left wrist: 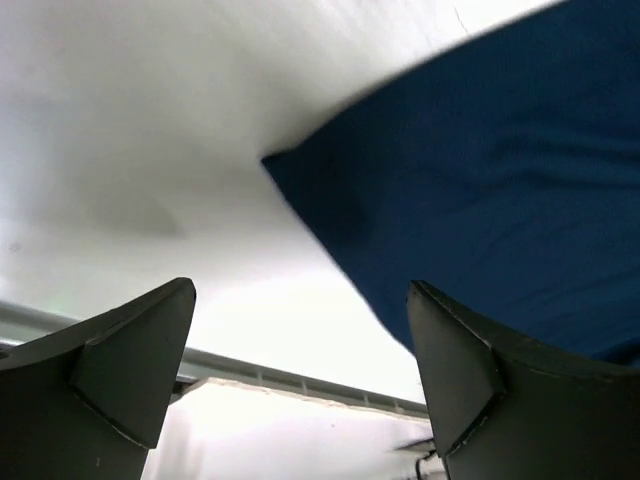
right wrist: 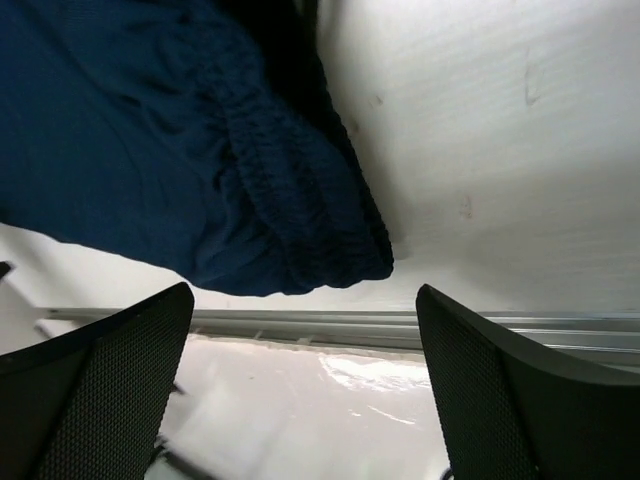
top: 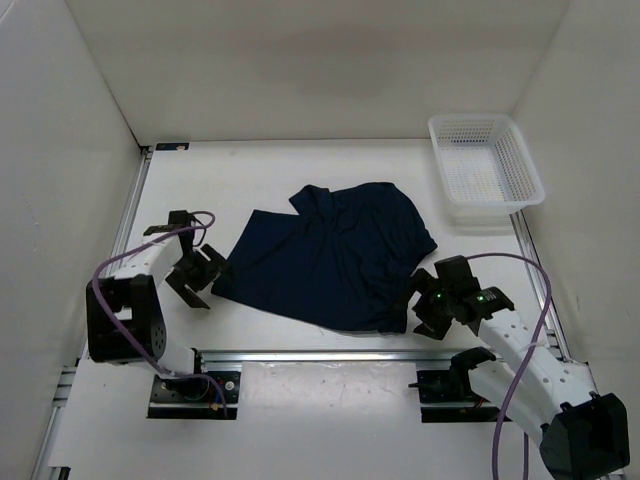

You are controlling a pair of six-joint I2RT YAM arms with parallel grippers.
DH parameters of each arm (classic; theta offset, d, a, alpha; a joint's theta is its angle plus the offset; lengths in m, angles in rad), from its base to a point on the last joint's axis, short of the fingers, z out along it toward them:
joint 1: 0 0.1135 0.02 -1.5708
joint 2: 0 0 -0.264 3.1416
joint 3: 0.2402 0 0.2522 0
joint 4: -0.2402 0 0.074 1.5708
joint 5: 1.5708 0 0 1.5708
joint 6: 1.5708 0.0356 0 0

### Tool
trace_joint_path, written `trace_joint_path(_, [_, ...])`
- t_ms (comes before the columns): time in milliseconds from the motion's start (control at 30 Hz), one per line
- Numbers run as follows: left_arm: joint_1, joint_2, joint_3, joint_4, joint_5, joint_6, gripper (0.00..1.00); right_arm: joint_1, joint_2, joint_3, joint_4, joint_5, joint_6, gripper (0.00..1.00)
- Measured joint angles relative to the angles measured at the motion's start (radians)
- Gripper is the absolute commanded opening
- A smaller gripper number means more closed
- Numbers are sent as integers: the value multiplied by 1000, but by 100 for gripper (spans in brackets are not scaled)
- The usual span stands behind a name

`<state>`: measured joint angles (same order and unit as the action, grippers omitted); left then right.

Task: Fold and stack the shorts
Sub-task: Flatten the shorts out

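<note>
Two sets of jaws stand open and empty: the left gripper (top: 200,278) off the near-left corner, the right gripper (top: 421,305) by the near-right waistband (about equally close). The shorts (top: 330,260) lie mid-table just beyond, long axis left-right. A basket (top: 495,210) sits far right.

The shorts (right wrist: 150,150) fill the upper left, their gathered waistband (right wrist: 290,190) ending in a rounded corner that lies on the white table (right wrist: 500,150). Just below that corner a metal rail (right wrist: 300,325) runs across. Below the shorts, the right gripper (right wrist: 303,295) has its two dark fingers (right wrist: 110,390) spread wide, clear of the cloth.
</note>
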<state>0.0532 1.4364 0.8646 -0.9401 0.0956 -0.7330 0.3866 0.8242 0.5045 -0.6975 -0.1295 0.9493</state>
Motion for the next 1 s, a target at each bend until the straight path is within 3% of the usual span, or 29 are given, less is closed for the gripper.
trace_joint_path(200, [9, 156, -2, 89, 44, 0, 85, -26, -40, -137, 95, -86, 130, 85])
trace_joint_path(300, [11, 195, 17, 76, 60, -4, 67, -39, -40, -192, 135, -123, 189, 85])
trace_joint_path(333, [11, 201, 20, 76, 64, -6, 55, -42, -45, -203, 156, -138, 206, 85])
trace_joint_path(433, [7, 217, 28, 81, 78, -6, 38, -47, -53, -232, 212, -165, 254, 84])
trace_joint_path(467, [5, 222, 31, 82, 81, -6, 24, -48, -58, -242, 234, -174, 276, 82])
trace_joint_path(500, [2, 226, 35, 84, 84, -8, 17, -49, -64, -250, 249, -177, 291, 82])
trace_joint_path(600, [-3, 238, 45, 96, 99, -2, 10, -51, -85, -274, 285, -180, 347, 78])
trace_joint_path(667, [-4, 245, 53, 98, 101, 0, 10, -51, -101, -282, 284, -163, 365, 61])
trace_joint_path(767, [-5, 247, 58, 104, 103, 0, 10, -51, -121, -292, 266, -103, 384, 20])
trace_joint_path(867, [-5, 248, 64, 113, 104, 4, 10, -67, -132, -274, 238, -43, 359, 2])
trace_joint_path(1000, [-5, 244, 98, 119, 104, 12, 10, -91, -60, -115, 173, 24, 237, 0])
